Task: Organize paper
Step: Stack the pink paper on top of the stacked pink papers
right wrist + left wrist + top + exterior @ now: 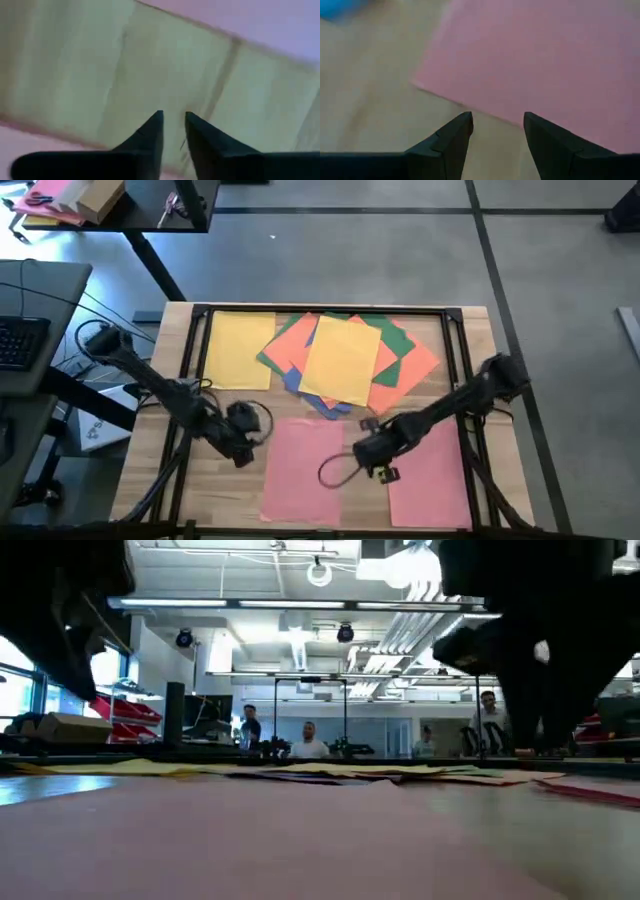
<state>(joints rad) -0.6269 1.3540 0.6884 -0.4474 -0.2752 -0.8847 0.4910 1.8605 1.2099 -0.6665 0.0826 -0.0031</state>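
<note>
Wooden table point(150, 470) overhead; wrist views alone show left gripper point(495, 125) parted, right gripper point(174, 122) narrowly parted, both empty.

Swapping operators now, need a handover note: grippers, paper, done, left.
Left gripper: open, empty, low at the edge of the near pink sheet.
Right gripper: fingers slightly apart, empty, over bare table between the near pink sheet and the right pink sheet.
Yellow sheet lies alone at the far left.
Mixed pile (yellow, orange, green, blue) is fanned, not squared.
Done: nothing stacked yet. Left: gather all sheets.
</note>
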